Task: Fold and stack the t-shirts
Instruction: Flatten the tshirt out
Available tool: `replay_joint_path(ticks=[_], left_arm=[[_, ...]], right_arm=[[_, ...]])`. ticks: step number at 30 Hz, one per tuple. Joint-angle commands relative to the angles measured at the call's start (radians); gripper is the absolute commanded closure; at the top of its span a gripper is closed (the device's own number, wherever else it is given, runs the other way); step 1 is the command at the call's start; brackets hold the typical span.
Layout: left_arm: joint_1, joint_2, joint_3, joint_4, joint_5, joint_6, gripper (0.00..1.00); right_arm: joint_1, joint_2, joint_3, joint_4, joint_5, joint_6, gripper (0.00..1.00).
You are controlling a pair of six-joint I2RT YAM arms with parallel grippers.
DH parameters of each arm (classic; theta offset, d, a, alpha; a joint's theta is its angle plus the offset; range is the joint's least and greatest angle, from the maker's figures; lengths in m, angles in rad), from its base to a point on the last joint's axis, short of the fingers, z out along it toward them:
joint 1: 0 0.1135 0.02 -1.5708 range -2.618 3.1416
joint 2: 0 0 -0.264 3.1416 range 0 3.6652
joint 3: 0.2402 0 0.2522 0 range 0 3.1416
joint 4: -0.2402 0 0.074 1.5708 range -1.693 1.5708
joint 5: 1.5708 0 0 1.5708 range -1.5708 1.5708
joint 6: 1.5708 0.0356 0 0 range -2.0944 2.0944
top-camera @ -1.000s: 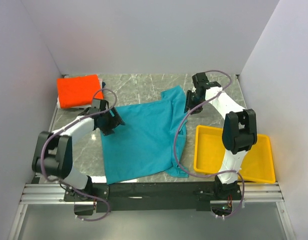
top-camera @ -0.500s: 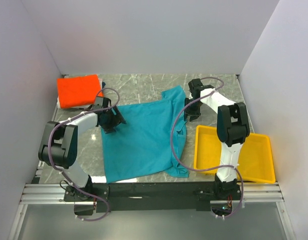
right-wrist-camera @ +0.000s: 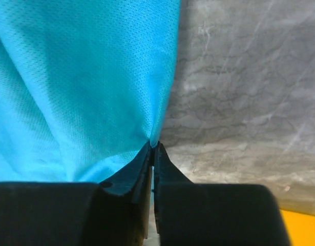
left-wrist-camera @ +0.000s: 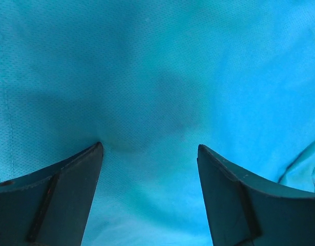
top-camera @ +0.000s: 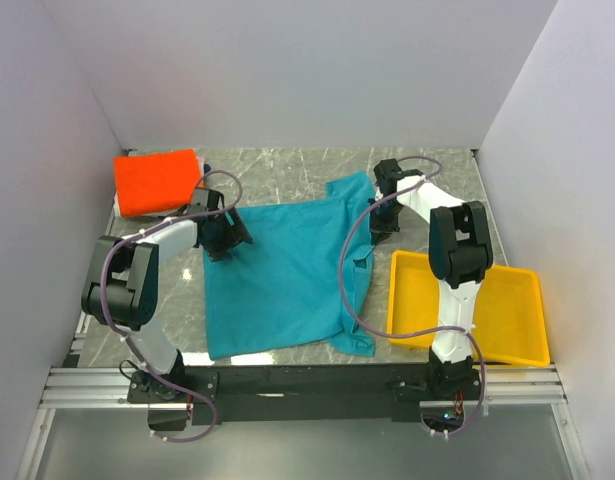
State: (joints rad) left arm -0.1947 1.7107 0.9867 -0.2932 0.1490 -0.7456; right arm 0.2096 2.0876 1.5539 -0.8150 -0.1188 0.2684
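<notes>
Note teal t-shirt point(top-camera: 282, 275) spread mostly flat at centre of marble table point(top-camera: 287, 165), cloth rumpled along its 3 o'clock edge. Record orange-red t-shirt point(top-camera: 155, 181) folded into a compact block at 10 o'clock, apart from the teal one. Record yellow tray point(top-camera: 512, 320) at 4 o'clock, near the rumpled teal edge. Find left gripper point(top-camera: 225, 238) at the teal shirt's 10 o'clock corner; per wrist view, left gripper point(left-wrist-camera: 149, 154) with fingers wide apart, tips down at the cloth, nothing pinched. Find right gripper point(top-camera: 384, 222) at the shirt's 2 o'clock edge; per wrist view, right gripper point(right-wrist-camera: 153, 147) with fingers pressed together, clamped on the teal hem just beside bare marble.
</notes>
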Motion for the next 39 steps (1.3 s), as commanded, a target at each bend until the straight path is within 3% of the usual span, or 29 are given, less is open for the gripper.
replay_joint_path(ticks=[1, 9, 19, 22, 23, 26, 29, 32, 39], left_arm=[[0.017, 0.056, 0.027, -0.050, -0.107, 0.074, 0.18], [0.067, 0.125, 0.156, -0.133, -0.224, 0.175, 0.18], [0.066, 0.201, 0.316, -0.153, -0.221, 0.268, 0.18], [0.051, 0.193, 0.329, -0.153, -0.206, 0.281, 0.18], [0.048, 0.188, 0.334, -0.156, -0.204, 0.279, 0.18], [0.035, 0.156, 0.342, -0.162, -0.178, 0.258, 0.19], [0.018, 0.106, 0.343, -0.165, -0.158, 0.230, 0.18], [0.006, 0.053, 0.334, -0.172, -0.143, 0.201, 0.18], [-0.008, 0.021, 0.250, -0.193, -0.129, 0.164, 0.18]], right_arm=[[-0.004, -0.012, 0.084, -0.070, 0.050, -0.037, 0.99], [-0.045, -0.069, 0.159, -0.168, 0.110, -0.067, 1.00], [-0.053, 0.040, 0.267, -0.197, 0.117, -0.077, 0.99], [-0.053, 0.057, 0.314, -0.208, 0.090, -0.075, 0.91], [-0.052, 0.060, 0.327, -0.219, 0.087, -0.074, 0.80], [-0.052, 0.058, 0.368, -0.242, 0.087, -0.066, 0.63], [-0.046, 0.031, 0.382, -0.257, 0.100, -0.064, 0.58], [-0.021, -0.030, 0.347, -0.244, 0.094, -0.055, 0.58], [0.059, -0.176, 0.014, -0.064, -0.220, 0.035, 0.58]])
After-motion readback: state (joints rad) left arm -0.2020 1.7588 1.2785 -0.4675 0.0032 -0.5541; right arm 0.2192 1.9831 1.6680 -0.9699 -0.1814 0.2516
